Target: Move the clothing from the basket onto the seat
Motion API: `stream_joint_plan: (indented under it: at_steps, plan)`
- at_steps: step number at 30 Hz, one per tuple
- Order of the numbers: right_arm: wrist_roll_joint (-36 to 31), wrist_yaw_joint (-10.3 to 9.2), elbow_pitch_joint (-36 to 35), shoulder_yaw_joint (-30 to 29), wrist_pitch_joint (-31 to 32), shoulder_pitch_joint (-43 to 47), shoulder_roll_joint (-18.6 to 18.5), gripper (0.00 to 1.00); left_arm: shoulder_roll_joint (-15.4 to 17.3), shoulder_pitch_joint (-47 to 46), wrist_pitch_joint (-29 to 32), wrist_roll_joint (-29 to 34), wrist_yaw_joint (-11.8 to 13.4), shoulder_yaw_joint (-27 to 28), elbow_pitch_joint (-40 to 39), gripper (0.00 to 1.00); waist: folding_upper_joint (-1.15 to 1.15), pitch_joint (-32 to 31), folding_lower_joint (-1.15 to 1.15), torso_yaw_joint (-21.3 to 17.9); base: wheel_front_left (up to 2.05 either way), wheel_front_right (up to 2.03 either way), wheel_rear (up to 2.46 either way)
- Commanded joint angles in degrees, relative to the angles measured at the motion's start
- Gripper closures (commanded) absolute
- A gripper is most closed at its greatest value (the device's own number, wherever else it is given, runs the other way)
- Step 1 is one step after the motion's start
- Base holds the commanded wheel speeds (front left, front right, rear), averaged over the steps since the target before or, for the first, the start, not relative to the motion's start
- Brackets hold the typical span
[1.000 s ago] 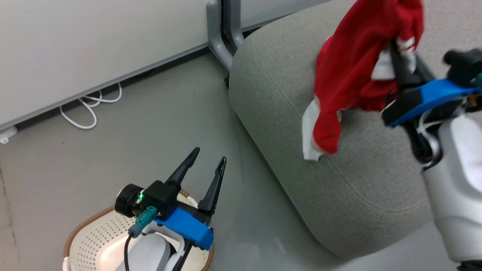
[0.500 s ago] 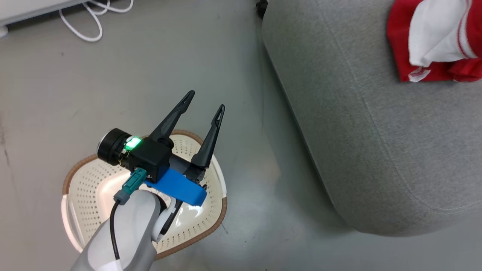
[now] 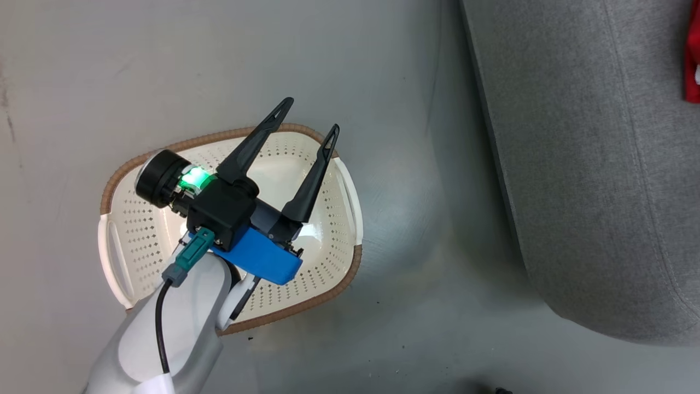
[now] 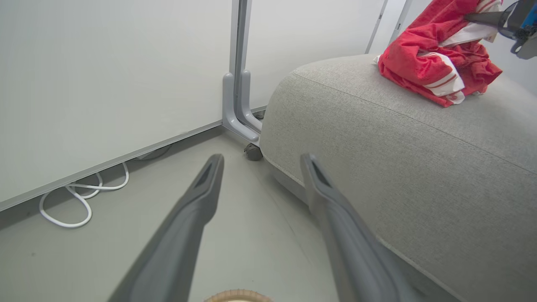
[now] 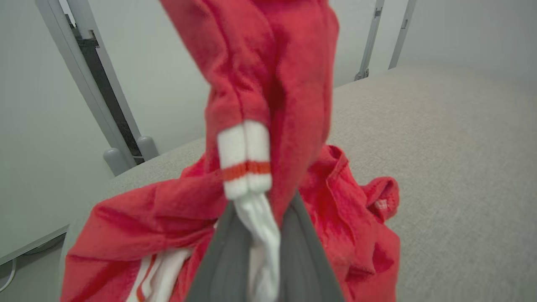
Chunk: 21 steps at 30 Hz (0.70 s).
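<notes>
- Red clothing [image 4: 432, 63] with white stripes lies bunched on top of the seat [image 4: 398, 167], near its rounded corner; whether the heap is one garment or two I cannot tell
- in the right wrist view part of the clothing [image 5: 268, 84] is drawn up above the heap, while the rest spreads over the seat [image 5: 440, 147] below it
- the right gripper [image 5: 262, 203] is clamped on that raised fold; a white cuff [image 5: 245, 159] with a red band sits just above the fingertips, and white fabric runs down between the two fingers
- in the left wrist view the tip of the right gripper [image 4: 482, 17] reaches into the top of the heap
- in the head view a sliver of the clothing [image 3: 692, 65] shows at the right edge, on the seat [image 3: 601, 164]
- grey upholstery with a stitched seam covers the seat; it stands on the floor [image 3: 383, 54], apart from the basket [image 3: 136, 241]
- the basket is cream, perforated, with a brown rim and white handles; it sits on the floor to the seat's left
- the left gripper [image 3: 310, 115] hangs over the basket with its fingers spread wide, holding nothing
- seen from the left wrist, the left gripper [image 4: 261, 158] points toward the seat's corner; the basket [image 4: 237, 295] rim shows at the bottom edge
- behind stand a pale wall panel [image 4: 105, 84] and a grey post [image 4: 239, 105]; a white cable [image 4: 79, 201] loops on the floor at the wall's foot
</notes>
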Motion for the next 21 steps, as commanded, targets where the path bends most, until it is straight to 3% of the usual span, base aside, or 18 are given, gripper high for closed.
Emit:
stream_joint_plan:
  at_steps: [1, 11, 13, 14, 21]
  plan:
    - [0.01, 0.01, 0.58, -0.19, -0.64, 0.30, -0.18, 1.00, 0.35, -0.76, -0.15, 0.44, -0.13, 0.17, -0.22, 0.00, 0.00, 0.77, -0.01, 0.62, 0.00, 0.00, 0.00]
    - [0.15, 0.01, 8.48, 1.65, -4.73, -2.74, -1.39, 1.00, 0.36, -0.96, -0.15, 0.91, -0.13, 0.82, -0.18, 0.00, 0.00, 0.90, -0.01, 0.55, 0.00, 0.00, 0.00]
    - [-0.14, 0.01, 9.84, 2.08, -5.34, -3.24, -1.84, 0.41, 0.10, -0.78, -0.15, 0.89, -0.13, 0.59, 0.04, 0.00, 0.00, 0.54, -0.01, 0.42, 0.00, 0.00, 0.00]
    - [-0.18, 0.01, 10.26, 2.23, -5.50, -3.45, -1.99, 0.00, 0.03, -0.75, -0.15, 0.85, -0.13, 0.52, 0.12, 0.00, 0.00, 0.45, -0.01, 0.38, 0.00, 0.00, 0.00]
    - [0.69, 0.01, 12.48, 3.23, -6.35, -3.66, -3.11, 0.00, 0.01, -1.11, -0.15, 0.42, -0.13, 0.57, 0.22, 0.00, 0.00, -0.04, -0.01, 0.19, 0.00, 0.00, 0.00]
